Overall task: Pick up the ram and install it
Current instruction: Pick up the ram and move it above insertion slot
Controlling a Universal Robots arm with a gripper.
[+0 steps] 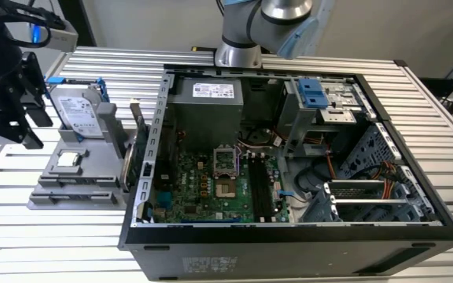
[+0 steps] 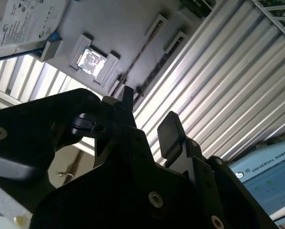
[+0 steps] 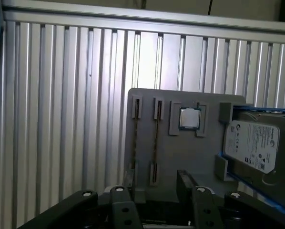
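- Case (image 1: 289,239): one.
- Motherboard (image 1: 203,177): one.
- Arm (image 1: 246,23): one.
- Gripper (image 2: 148,110): one, with two fingers (image 2: 172,131).
- Tray (image 3: 180,157): one, with two long slots (image 3: 136,109).
- Hard drive (image 3: 252,143): one.
- Chip (image 3: 189,118): one.
- Ram (image 3: 155,140): two that can be made out.

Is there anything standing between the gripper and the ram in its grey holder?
Nothing visible. The open gripper hangs apart from the ram, which stands on edge in a slot of the grey holder, with free space between them. The processor chip and the hard drive sit to one side of the ram, out of the path.
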